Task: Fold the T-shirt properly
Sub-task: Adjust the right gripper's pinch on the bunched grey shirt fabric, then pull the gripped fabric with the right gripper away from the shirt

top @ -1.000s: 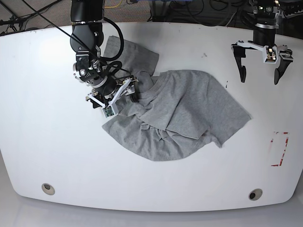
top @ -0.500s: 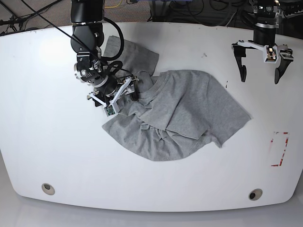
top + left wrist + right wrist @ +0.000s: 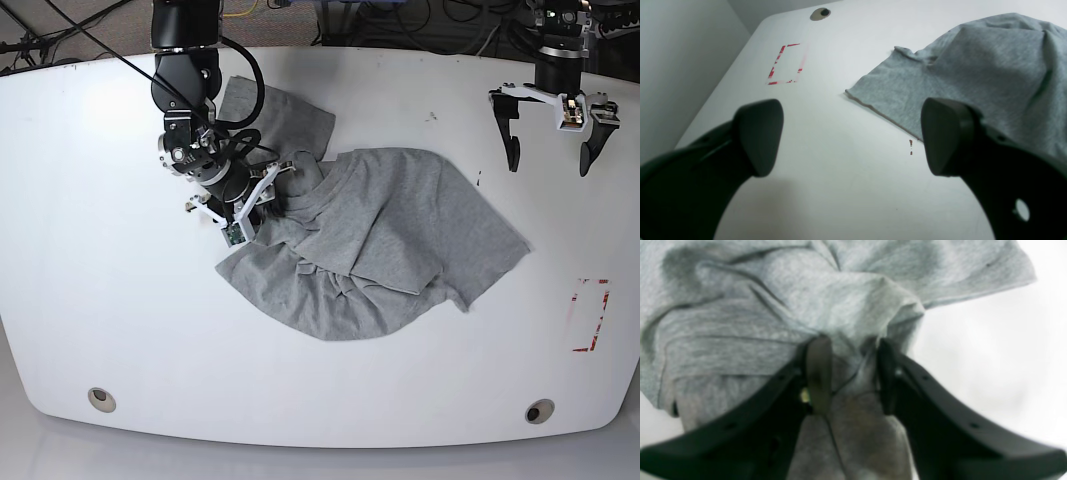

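A bunch of the crumpled heather-grey cotton T-shirt point(image 3: 380, 240), heaped mid-bench toward the far-left corner, is between the closing fingers of the right hand point(image 3: 848, 373); the left hand point(image 3: 550, 135) is held spread, empty. Soft, light, droopy cloth: shoulders or hem corners are judged the best holds
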Robot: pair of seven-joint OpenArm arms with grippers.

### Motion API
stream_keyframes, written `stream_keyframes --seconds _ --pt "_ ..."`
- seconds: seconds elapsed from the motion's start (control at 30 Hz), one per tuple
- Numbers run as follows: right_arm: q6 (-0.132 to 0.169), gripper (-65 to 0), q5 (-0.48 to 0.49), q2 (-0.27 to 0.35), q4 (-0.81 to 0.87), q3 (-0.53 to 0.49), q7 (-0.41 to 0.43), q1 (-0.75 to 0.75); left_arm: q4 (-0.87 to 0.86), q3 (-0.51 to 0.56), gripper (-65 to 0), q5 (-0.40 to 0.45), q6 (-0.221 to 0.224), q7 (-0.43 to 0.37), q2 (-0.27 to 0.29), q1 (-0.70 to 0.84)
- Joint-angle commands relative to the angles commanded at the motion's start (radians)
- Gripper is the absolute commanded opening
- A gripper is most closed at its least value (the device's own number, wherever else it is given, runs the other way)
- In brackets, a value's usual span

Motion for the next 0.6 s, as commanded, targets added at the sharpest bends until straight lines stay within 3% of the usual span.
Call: stream_keyframes --seconds 0.23,0.3,0.6 --pt "0.001 -55.2 -0.003 -0.001 0.015 0.000 -0.001 0.000 -0.003 -0.001 -2.5 0.000 0.000 0.007 0.001 0.000" --pt "0.001 -61.1 -0.002 -0.001 0.019 -0.001 0.001 -0.006 -0.004 0.018 -2.7 0.000 0.001 0.014 0.002 -0.006" --pt "-0.003 -64.1 -0.008 0.006 0.039 0.002 -0.003 0.003 -0.002 0.035 -2.8 -0.005 0.000 0.023 0.002 -0.013"
